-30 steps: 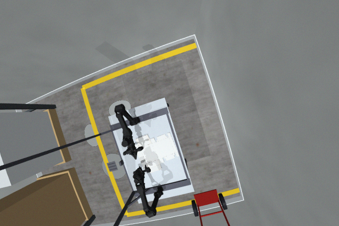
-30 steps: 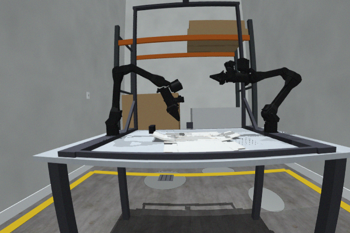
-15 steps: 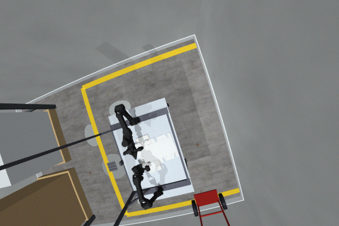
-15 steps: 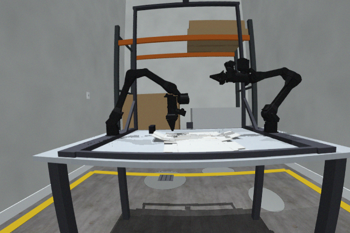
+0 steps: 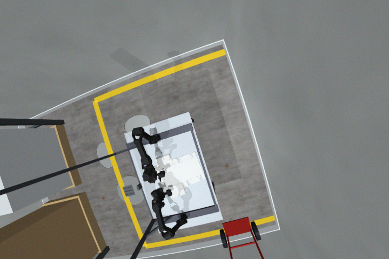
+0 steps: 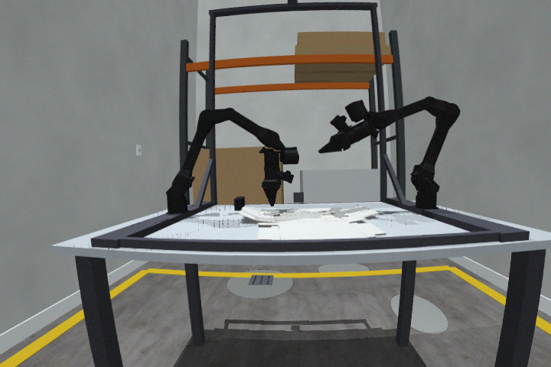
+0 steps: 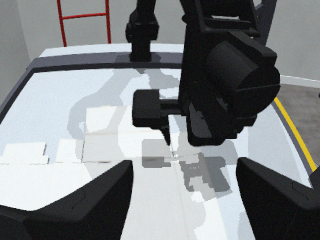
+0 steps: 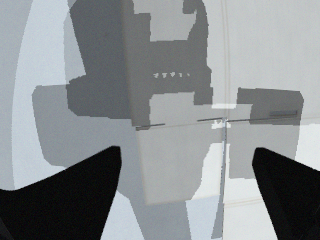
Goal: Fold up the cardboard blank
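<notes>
1. The cardboard blank [image 5: 186, 168] [image 6: 315, 229] [image 7: 155, 200] [image 8: 270, 50] lies spread on the bench [image 5: 201, 207] [image 6: 285, 258] [image 7: 45, 100] [image 8: 42, 40], a little left of lower centre in the top frame; 2 end flaps tilt up in the exterior frame.
2. Right tool [image 5: 164, 194] [image 6: 272, 204] [image 7: 181, 143] [image 8: 189, 148], centre of the exterior frame: open, pointing down above the blank.
3. Left tool [image 5: 158, 177] [image 6: 320, 151] [image 7: 185, 160], right of centre there: partly open, tilted downward, higher than the other.
4. Red hand truck [image 5: 236, 226] [image 7: 85, 16]: lower right of the top frame.

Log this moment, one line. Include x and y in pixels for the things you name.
left end effector [image 5: 154, 178] [image 6: 320, 151] [image 7: 185, 160]: open, raised | right end effector [image 5: 162, 192] [image 6: 272, 204] [image 7: 181, 140] [image 8: 186, 149]: open, low over blank [image 5: 186, 168] [image 6: 315, 230] [image 7: 160, 200] [image 8: 270, 50] | blank: walls, lid not stood up
</notes>
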Controlling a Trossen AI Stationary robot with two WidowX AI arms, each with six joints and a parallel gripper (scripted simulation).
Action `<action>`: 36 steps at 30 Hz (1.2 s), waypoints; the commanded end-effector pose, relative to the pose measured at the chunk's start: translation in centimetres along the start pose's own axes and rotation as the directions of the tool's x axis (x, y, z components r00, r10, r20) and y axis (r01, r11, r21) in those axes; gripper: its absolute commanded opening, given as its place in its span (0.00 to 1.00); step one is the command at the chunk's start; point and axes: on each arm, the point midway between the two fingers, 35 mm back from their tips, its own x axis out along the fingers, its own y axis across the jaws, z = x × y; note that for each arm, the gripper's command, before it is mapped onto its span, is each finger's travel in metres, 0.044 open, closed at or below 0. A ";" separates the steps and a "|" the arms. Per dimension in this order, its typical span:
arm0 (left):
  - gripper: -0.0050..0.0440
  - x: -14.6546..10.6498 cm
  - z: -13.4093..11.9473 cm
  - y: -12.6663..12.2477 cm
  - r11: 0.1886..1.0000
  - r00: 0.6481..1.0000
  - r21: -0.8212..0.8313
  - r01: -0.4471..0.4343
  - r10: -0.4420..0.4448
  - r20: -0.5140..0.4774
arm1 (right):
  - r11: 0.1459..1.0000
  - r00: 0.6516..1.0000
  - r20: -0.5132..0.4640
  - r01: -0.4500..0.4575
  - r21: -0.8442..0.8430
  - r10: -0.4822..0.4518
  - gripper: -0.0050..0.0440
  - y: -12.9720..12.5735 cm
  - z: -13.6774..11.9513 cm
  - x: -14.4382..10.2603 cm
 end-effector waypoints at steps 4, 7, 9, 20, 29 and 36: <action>0.76 2.9 -1.6 -1.6 0.999 0.979 -0.031 0.011 -0.017 -0.205 | 1.000 1.000 0.026 -0.007 0.006 0.007 0.77 0.1 0.4 -0.9; 0.76 4.5 -4.7 -2.8 0.999 0.925 -0.042 0.004 -0.020 -0.380 | 1.000 1.000 0.026 -0.007 0.006 0.007 0.77 0.1 0.4 -0.9; 0.76 5.1 -6.1 -3.3 0.999 0.890 -0.044 -0.002 -0.018 -0.456 | 1.000 1.000 0.026 -0.007 0.006 0.007 0.77 0.1 0.4 -0.9; 0.76 6.2 -13.7 -5.7 0.998 0.611 -0.003 -0.062 0.035 -0.791 | 1.000 1.000 0.026 -0.007 0.006 0.007 0.77 0.1 0.4 -0.9; 0.76 5.6 -16.6 -6.4 0.995 0.455 0.043 -0.091 0.080 -0.887 | 1.000 1.000 0.026 -0.007 0.006 0.007 0.77 0.1 0.4 -0.9; 0.76 6.7 -18.9 -6.1 0.997 0.460 0.015 -0.077 0.049 -0.887 | 0.999 0.999 0.024 -0.032 0.005 0.032 0.77 0.0 0.4 1.7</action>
